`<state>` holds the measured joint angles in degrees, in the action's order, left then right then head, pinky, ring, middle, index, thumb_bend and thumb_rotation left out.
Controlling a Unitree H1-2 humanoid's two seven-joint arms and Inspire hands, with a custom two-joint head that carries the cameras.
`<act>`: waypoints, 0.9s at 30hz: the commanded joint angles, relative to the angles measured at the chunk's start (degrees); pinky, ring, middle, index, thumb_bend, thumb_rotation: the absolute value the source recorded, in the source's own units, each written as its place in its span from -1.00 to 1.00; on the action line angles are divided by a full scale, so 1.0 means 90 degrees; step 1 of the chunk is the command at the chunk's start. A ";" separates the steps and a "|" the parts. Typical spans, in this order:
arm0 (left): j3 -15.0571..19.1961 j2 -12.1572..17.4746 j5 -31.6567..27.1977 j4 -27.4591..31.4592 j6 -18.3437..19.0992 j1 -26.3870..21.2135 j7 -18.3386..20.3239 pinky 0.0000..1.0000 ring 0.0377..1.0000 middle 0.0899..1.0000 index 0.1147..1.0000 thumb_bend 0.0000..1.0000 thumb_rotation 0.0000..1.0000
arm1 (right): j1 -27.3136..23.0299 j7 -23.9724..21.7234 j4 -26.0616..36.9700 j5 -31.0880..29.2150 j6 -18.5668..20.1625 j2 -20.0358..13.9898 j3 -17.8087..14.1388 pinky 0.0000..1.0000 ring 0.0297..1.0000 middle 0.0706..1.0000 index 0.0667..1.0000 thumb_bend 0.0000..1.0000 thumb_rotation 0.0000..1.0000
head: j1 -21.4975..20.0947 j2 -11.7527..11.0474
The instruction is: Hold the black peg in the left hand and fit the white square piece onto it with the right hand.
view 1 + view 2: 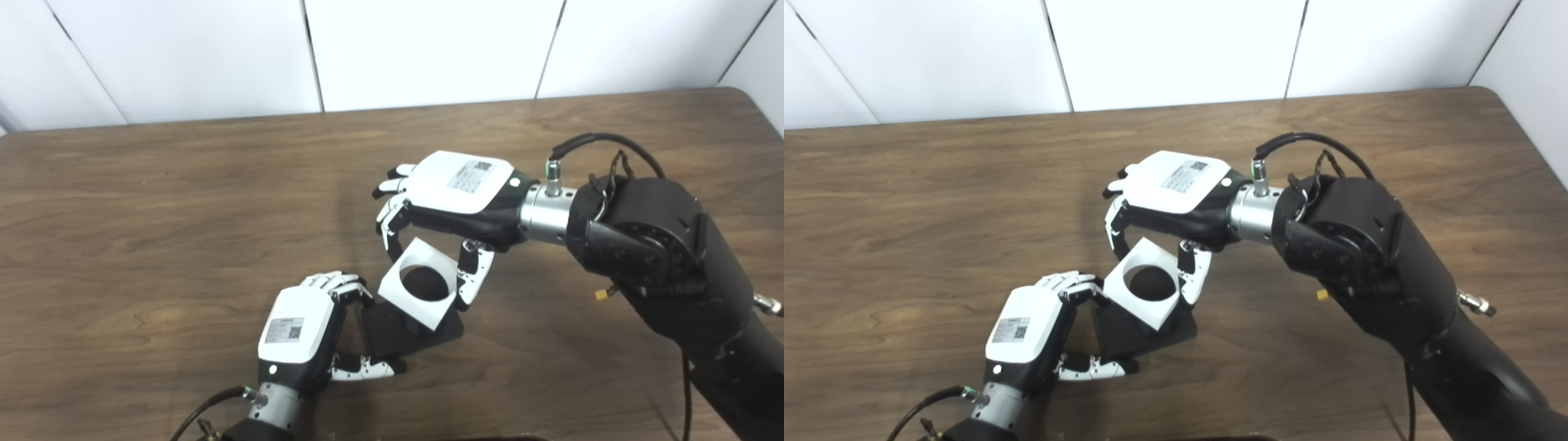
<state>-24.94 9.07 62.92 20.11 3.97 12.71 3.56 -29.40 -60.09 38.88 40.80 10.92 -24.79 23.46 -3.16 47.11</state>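
Observation:
A black peg piece with a flat square base (407, 334) sits near the table's front middle. My left hand (306, 324) grips its left side, fingers over the top edge and thumb (367, 369) along the front edge. The white square piece (419, 283) with a round hole hangs tilted over the base, and the dark round peg top (425, 285) shows through the hole. My right hand (453, 199) is shut on the white piece from above, fingers on its left edge and thumb (474, 275) on its right edge.
The brown wooden table (184, 214) stretches wide to the left and behind the hands. White wall panels (429, 49) stand beyond its far edge. The bulky black right forearm (674, 257) takes up the right side, with a cable looping above the wrist.

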 commanded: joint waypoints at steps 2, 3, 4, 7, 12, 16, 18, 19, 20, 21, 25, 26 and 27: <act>-0.0104 -0.0026 0.0062 0.0054 -0.0013 0.0038 0.0213 0.57 0.60 0.47 -0.16 0.04 -0.90 | -0.0265 0.0106 0.0063 0.0001 -0.0119 -0.0056 -0.0112 0.95 0.86 0.53 -0.11 0.05 -0.74 | -0.0003 0.0001; -0.0105 -0.0031 0.0065 0.0060 -0.0011 0.0038 0.0214 0.57 0.60 0.47 -0.16 0.04 -0.90 | -0.0272 0.0084 0.0075 0.0002 -0.0108 -0.0068 -0.0117 0.95 0.86 0.53 -0.11 0.05 -0.74 | -0.0004 0.0009; -0.0105 -0.0035 0.0067 0.0066 -0.0013 0.0036 0.0213 0.57 0.60 0.47 -0.16 0.04 -0.90 | -0.0278 0.0067 0.0086 0.0005 -0.0101 -0.0080 -0.0121 0.96 0.86 0.53 -0.11 0.05 -0.74 | -0.0001 0.0019; -0.0101 -0.0041 0.0063 0.0064 -0.0028 0.0034 0.0194 0.56 0.59 0.47 -0.16 0.04 -0.90 | -0.0289 0.0041 0.0101 0.0013 -0.0116 -0.0107 -0.0122 0.97 0.86 0.53 -0.11 0.05 -0.74 | -0.0001 0.0019; -0.0092 -0.0055 0.0072 0.0087 -0.0010 0.0034 0.0209 0.54 0.58 0.46 -0.16 0.04 -0.90 | -0.0269 0.0020 0.0106 0.0024 -0.0155 -0.0119 -0.0110 0.93 0.84 0.52 -0.11 0.05 -0.74 | -0.0009 0.0019; -0.0085 -0.0050 0.0068 0.0088 -0.0015 0.0041 0.0227 0.55 0.59 0.47 -0.16 0.04 -0.90 | -0.0254 -0.0046 0.0135 -0.0015 -0.0076 -0.0106 -0.0117 0.95 0.85 0.53 -0.11 0.05 -0.74 | -0.0018 0.0029; -0.0084 -0.0042 0.0065 0.0093 -0.0028 0.0043 0.0232 0.55 0.59 0.47 -0.16 0.04 -0.90 | -0.0281 -0.0127 0.0158 0.0003 -0.0035 -0.0110 -0.0105 0.95 0.85 0.53 -0.11 0.05 -0.74 | -0.0024 0.0046; -0.0084 -0.0040 0.0071 0.0099 -0.0028 0.0043 0.0237 0.56 0.59 0.47 -0.16 0.04 -0.90 | -0.0296 -0.0171 0.0170 0.0008 -0.0004 -0.0110 -0.0101 0.96 0.86 0.53 -0.11 0.05 -0.74 | -0.0036 0.0053; -0.0082 -0.0041 0.0065 0.0100 -0.0031 0.0044 0.0235 0.56 0.59 0.47 -0.16 0.04 -0.90 | -0.0296 -0.0171 0.0165 0.0004 -0.0017 -0.0114 -0.0103 0.96 0.87 0.54 -0.11 0.05 -0.74 | -0.0036 0.0053; -0.0079 -0.0042 0.0064 0.0100 -0.0031 0.0044 0.0233 0.56 0.59 0.47 -0.16 0.04 -0.90 | -0.0291 -0.0160 0.0156 0.0003 -0.0052 -0.0120 -0.0106 0.95 0.86 0.53 -0.11 0.05 -0.74 | -0.0036 0.0053; -0.0068 -0.0048 0.0058 0.0091 -0.0033 0.0046 0.0209 0.55 0.59 0.47 -0.16 0.04 -0.90 | -0.0260 -0.0132 0.0111 0.0015 -0.0157 -0.0145 -0.0102 0.94 0.86 0.53 -0.11 0.05 -0.74 | -0.0032 0.0055; -0.0062 -0.0050 0.0045 0.0087 -0.0039 0.0049 0.0191 0.54 0.59 0.47 -0.16 0.04 -0.90 | -0.0242 -0.0112 0.0098 0.0024 -0.0178 -0.0146 -0.0097 0.94 0.86 0.53 -0.11 0.05 -0.74 | -0.0036 0.0057; -0.0057 -0.0051 0.0034 0.0083 -0.0043 0.0051 0.0178 0.54 0.59 0.46 -0.16 0.04 -0.90 | -0.0223 -0.0094 0.0091 0.0034 -0.0188 -0.0141 -0.0092 0.93 0.85 0.52 -0.11 0.05 -0.74 | -0.0042 0.0056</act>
<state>-24.99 8.73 63.42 20.52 3.94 12.79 4.14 -29.57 -62.13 39.04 40.87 10.56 -25.63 23.38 -3.51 47.55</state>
